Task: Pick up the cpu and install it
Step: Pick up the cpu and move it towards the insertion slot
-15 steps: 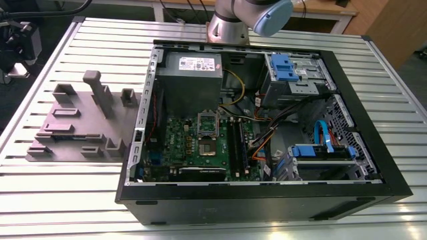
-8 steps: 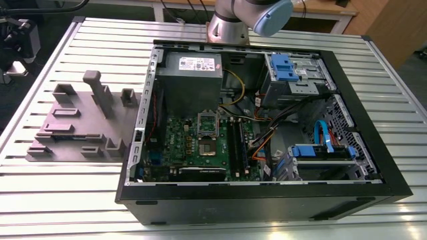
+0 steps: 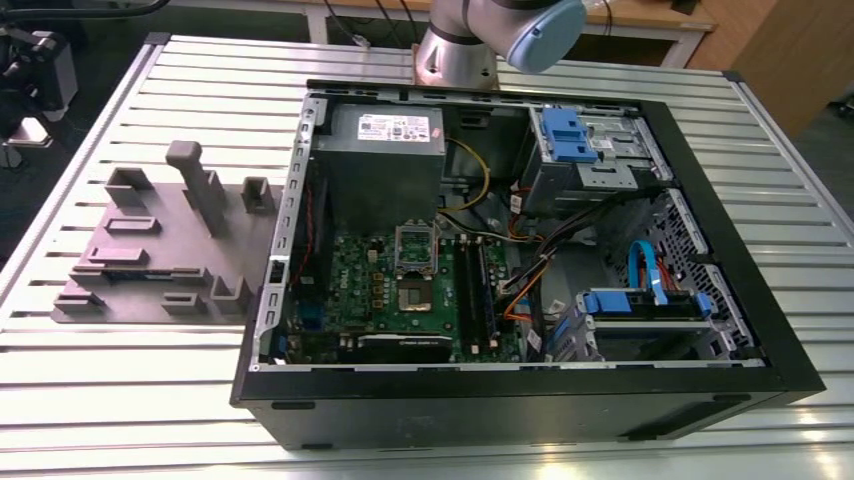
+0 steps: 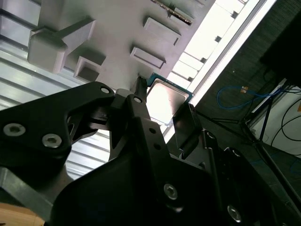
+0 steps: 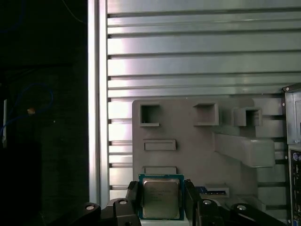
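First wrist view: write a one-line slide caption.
Black hand grips the small square silver-topped cpu at the grey moulded fixture tray on the slatted metal table.

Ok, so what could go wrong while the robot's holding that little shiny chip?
It might slip: the gripper pinches the cpu only by its thin edges, above the grey holder tray and metal table. The motherboard sits deep inside a crowded computer case near cables, so something could get bumped.
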